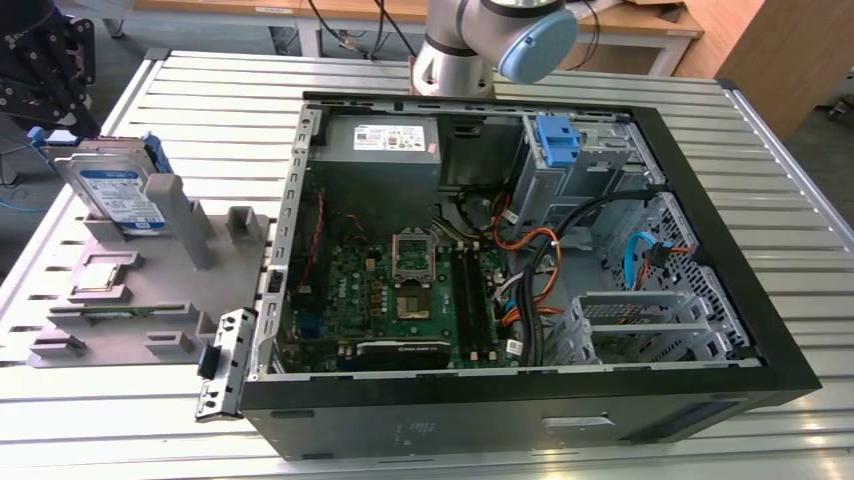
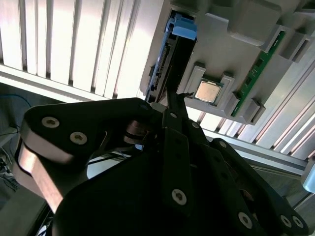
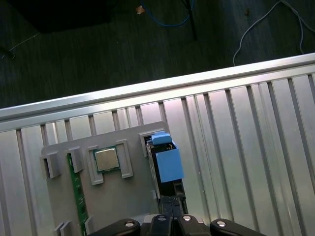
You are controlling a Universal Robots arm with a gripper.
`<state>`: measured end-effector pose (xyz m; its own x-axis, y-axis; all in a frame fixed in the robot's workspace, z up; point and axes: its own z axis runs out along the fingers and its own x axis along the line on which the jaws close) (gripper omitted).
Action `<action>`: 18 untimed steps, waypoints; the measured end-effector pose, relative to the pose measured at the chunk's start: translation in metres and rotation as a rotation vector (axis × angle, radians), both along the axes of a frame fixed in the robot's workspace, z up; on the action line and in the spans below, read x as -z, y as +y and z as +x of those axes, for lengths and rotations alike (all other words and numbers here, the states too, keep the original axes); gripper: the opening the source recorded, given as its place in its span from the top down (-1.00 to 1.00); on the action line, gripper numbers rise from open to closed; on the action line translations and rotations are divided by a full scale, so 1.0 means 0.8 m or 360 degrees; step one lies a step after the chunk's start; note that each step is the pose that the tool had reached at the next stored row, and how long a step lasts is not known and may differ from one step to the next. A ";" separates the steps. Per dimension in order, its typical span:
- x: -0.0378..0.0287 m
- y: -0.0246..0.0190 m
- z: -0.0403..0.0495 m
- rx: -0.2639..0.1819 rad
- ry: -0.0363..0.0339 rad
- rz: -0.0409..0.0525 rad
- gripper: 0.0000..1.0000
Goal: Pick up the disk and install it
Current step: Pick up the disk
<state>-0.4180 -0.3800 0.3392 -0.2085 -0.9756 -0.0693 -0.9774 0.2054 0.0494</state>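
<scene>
In the exterior view the disk stands on edge in a slot of the grey fixture, at the exterior view's left and well apart from the open computer case. The gripper hangs just beyond it, cut off by the frame edge. It is fully shut. A grey post covers part of the label.

In the second wrist view the gripper lines up with the disk, seen edge-on, and its own dark body blocks any contact point. A skewed grab could, I reckon, wedge the disk in its slot or knock the processor chip just beside it.

In the first wrist view the gripper sits close over the blue rail on the disk, whose lower part is hidden in the fixture.
</scene>
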 end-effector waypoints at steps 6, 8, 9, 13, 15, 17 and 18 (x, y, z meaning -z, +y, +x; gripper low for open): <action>0.0000 0.0000 0.000 0.0000 0.0000 0.0000 0.79; 0.0000 0.0000 0.000 0.0000 0.0000 0.0000 0.79; 0.0000 0.0000 0.000 0.0000 0.0000 0.0000 0.79; 0.0000 0.0000 0.000 0.0000 0.0000 0.0000 0.66; 0.0000 0.0000 0.000 0.0000 0.0000 0.0000 0.41; 0.0000 0.0000 0.000 0.0000 0.0000 0.0000 0.29; 0.0000 0.0000 0.000 0.0000 0.0000 0.0000 0.18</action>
